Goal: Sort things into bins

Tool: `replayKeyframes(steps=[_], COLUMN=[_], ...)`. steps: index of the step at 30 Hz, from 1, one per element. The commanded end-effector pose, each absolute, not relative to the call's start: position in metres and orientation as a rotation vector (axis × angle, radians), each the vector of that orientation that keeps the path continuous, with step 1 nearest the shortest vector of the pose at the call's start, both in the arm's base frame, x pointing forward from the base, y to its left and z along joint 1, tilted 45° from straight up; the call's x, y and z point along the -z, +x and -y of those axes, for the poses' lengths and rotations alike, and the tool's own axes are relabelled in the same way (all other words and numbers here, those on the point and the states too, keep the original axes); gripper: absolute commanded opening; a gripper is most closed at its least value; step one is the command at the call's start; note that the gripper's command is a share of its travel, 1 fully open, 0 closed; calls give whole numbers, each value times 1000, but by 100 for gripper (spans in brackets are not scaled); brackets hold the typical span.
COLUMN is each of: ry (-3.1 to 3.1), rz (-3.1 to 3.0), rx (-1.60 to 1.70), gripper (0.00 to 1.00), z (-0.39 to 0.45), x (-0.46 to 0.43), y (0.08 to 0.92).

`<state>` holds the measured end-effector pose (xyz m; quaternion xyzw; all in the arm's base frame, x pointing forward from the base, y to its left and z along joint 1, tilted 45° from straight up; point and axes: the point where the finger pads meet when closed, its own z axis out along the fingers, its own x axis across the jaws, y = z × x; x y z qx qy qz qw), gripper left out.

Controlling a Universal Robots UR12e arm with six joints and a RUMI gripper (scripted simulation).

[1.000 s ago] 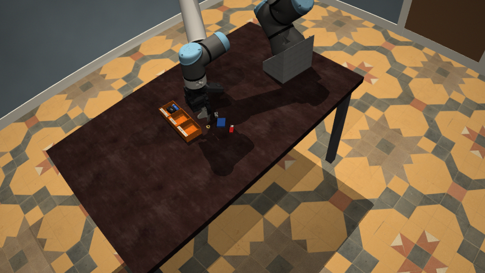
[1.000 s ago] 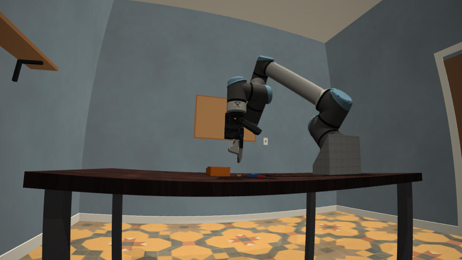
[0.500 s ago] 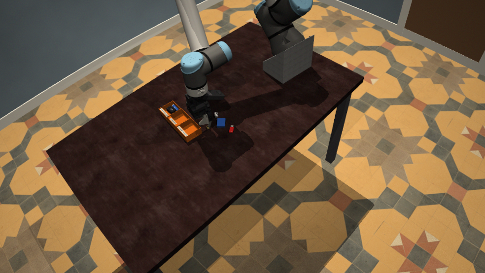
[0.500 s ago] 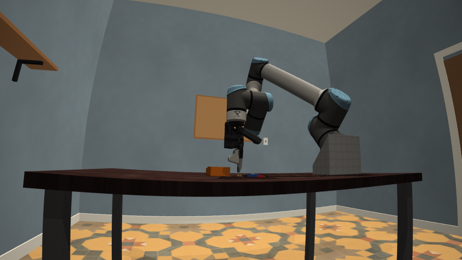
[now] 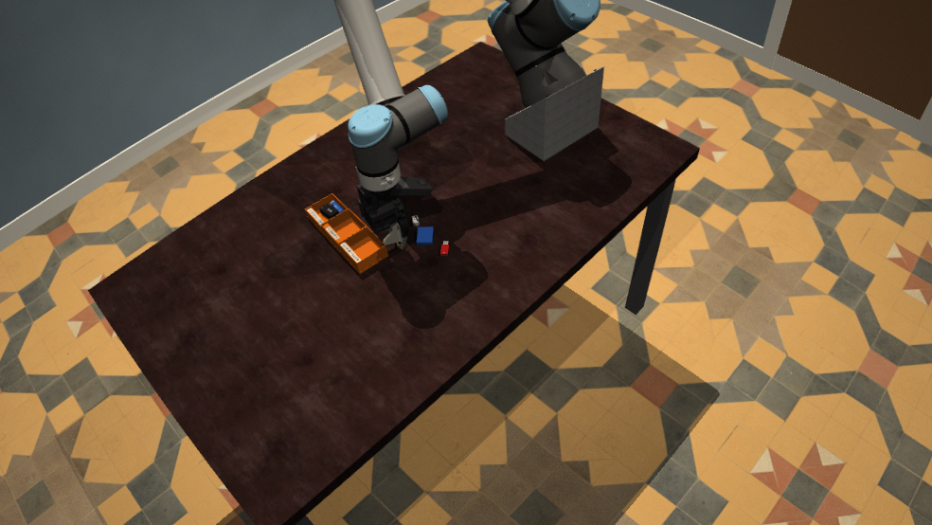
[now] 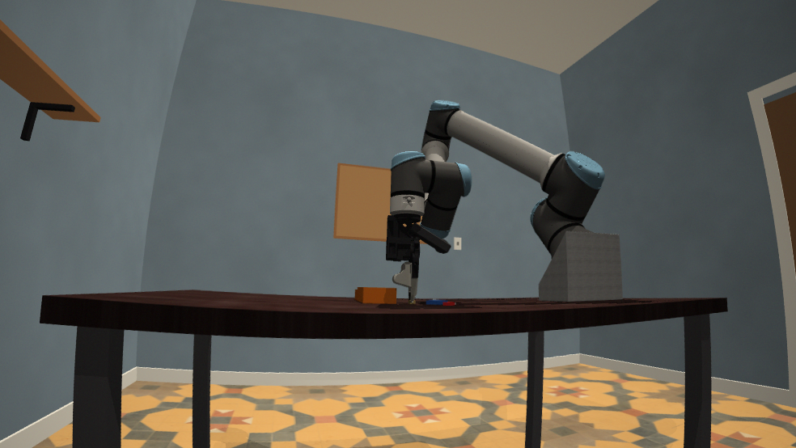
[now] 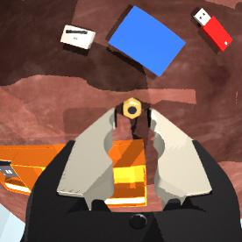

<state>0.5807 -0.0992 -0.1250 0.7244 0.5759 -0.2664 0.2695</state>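
A small brass hex nut (image 7: 131,108) lies on the dark table (image 5: 260,338), just beside the orange three-compartment bin (image 5: 374,259) (image 6: 375,294) (image 7: 35,158). My gripper (image 5: 398,248) (image 6: 412,298) (image 7: 131,110) points straight down with its tips low over the table. Its fingers stand a little apart on either side of the nut, with gaps showing on both sides. A blue flat card (image 5: 424,234) (image 7: 146,40), a red USB stick (image 5: 444,247) (image 7: 213,29) and a small white block (image 5: 414,221) (image 7: 78,37) lie just beyond the nut.
The bin's far compartment holds a black and a blue item (image 5: 333,205); the two nearer compartments look empty. White labels run along the bin's long side. The arm's grey pedestal (image 5: 554,123) (image 6: 582,267) stands at the table's far end.
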Motion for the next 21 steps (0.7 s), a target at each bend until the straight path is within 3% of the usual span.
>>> replayKeyframes(steps=[1,11,12,21], ry=[1952,1952,1952,1952], rz=[-1552,-1552,-1552,-1552], rx=[717,717,717,717], gripper=[18,18,0,0], z=[100,100,100,100], x=[126,126,126,126], y=[581,581,581,581])
